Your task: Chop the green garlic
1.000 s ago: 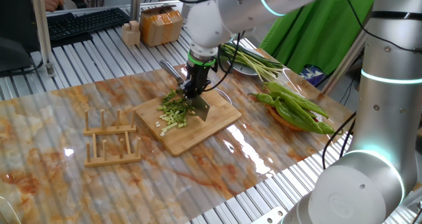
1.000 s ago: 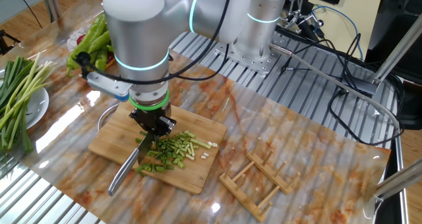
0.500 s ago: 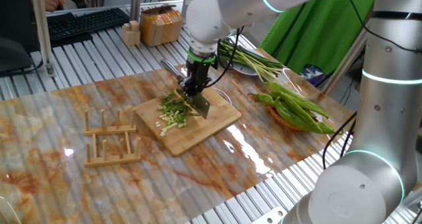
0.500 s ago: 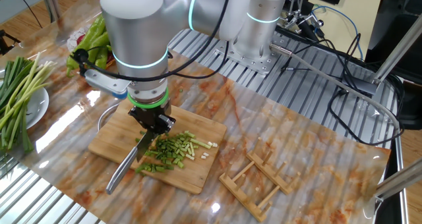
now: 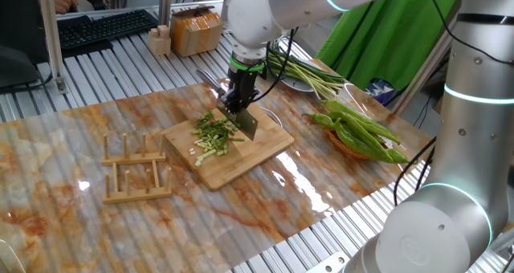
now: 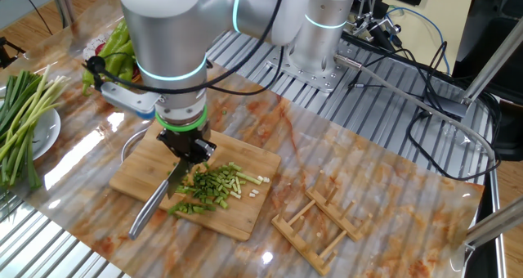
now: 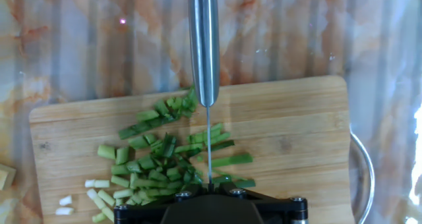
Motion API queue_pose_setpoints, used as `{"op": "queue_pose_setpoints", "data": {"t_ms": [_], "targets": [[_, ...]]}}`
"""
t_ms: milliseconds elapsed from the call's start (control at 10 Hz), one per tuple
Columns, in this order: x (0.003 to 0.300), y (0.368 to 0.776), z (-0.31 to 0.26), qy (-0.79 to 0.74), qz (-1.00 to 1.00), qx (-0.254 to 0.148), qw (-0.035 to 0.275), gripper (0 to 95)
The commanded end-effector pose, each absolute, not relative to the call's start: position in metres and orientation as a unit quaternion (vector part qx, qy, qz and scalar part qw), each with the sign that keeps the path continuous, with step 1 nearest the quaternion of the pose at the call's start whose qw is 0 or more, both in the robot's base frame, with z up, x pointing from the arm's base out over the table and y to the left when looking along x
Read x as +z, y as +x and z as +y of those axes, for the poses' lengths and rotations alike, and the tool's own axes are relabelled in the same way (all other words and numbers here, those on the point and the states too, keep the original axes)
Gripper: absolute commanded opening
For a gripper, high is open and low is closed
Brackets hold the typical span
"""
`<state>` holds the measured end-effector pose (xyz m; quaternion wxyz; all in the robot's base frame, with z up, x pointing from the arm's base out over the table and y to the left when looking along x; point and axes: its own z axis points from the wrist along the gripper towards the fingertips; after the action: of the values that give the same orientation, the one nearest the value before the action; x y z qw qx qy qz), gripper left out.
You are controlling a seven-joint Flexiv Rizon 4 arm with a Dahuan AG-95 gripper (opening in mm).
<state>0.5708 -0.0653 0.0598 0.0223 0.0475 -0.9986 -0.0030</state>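
Marbled desk (image 5: pixel 96 144) carries a cutting board (image 5: pixel 265 148) strewn with chopped green garlic (image 5: pixel 211 136). From the other side, jaws clenched on a knife (image 6: pixel 159 203). Hand view: blade edge-on above the pieces.

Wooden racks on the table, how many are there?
1. A single wooden rack lies flat on the marbled tabletop, off the far side of the cutting board from the peppers. Nothing suggests another is hidden.
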Motion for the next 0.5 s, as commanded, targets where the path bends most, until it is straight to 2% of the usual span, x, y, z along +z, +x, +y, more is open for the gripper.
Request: {"op": "queue_pose_setpoints", "data": {"t_ms": [100,500], "targets": [[0.0598,0.574,-0.07,0.052,-0.998,-0.004,0.021,0.0],[0.0524,0.5744,-0.0699,0.053,-0.998,-0.004,0.019,0.0]]}}
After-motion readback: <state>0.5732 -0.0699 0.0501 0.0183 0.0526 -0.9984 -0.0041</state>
